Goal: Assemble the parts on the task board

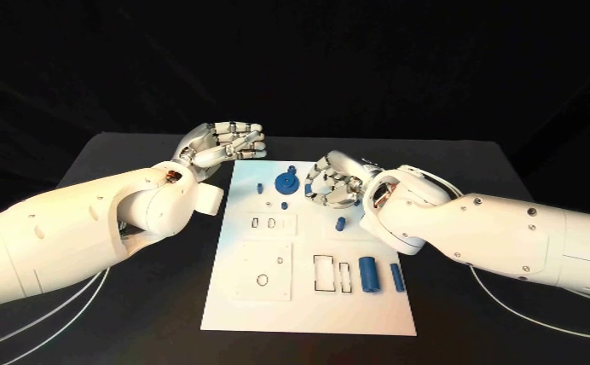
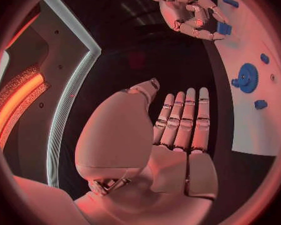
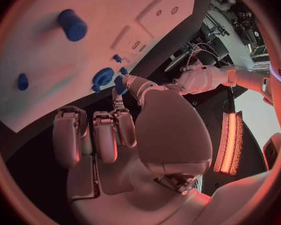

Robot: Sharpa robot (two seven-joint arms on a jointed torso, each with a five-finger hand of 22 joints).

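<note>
The right hand (image 1: 332, 188) covered part of the task board (image 1: 308, 305), and a small blue part (image 2: 224, 28) between its fingers (image 2: 200, 32) was too hidden to identify.

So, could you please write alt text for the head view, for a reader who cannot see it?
A white task board lies on a black table, with small blue parts on it, including a gear near its far end. The right hand pinches a small blue piece over the board; the left hand, empty, hovers beside its far left corner.
</note>
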